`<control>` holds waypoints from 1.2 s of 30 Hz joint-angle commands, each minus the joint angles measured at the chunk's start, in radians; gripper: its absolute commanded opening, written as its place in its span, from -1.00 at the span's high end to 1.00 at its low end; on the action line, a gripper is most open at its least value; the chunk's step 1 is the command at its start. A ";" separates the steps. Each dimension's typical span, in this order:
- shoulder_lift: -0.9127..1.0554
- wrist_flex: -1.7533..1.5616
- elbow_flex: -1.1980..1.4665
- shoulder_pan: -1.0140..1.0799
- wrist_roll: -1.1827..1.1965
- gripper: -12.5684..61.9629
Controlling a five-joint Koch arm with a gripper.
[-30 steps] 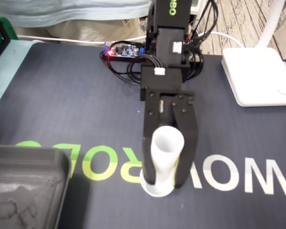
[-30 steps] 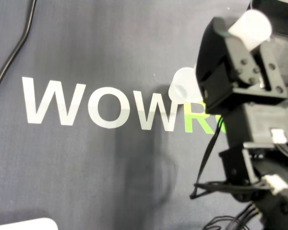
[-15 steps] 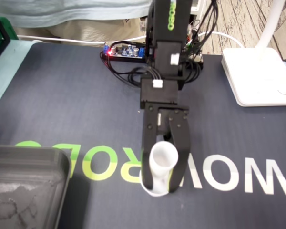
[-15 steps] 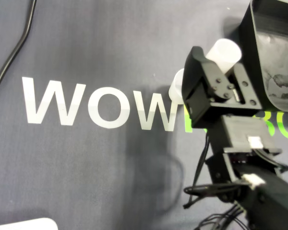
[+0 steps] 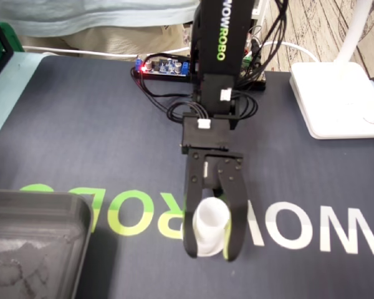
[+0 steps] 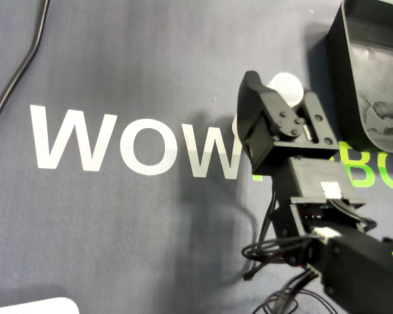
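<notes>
A white cup stands open end up between the black fingers of my gripper, which is opening. The overhead view shows the same cup from above, with a finger at each side, inside the gripper. Beneath it a second white round thing rests on the dark mat; only a sliver shows beside the gripper's left finger. In the fixed view its rim peeks out at the cup's base. Whether the two touch cannot be told.
A dark grey tray fills the fixed view's bottom left and appears at the overhead view's top right. A white lamp base sits at the right. A circuit board and cables lie behind the arm.
The gripper has come down towards the mat with the cup held in it. The cup now sits low over the white thing on the WOWROBO lettering.
</notes>
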 commanded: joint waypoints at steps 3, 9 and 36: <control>0.005 -0.092 -0.043 0.009 0.002 -0.01; 0.049 -0.218 -0.037 0.008 0.008 -0.01; 0.877 0.667 -0.005 0.156 0.848 -0.01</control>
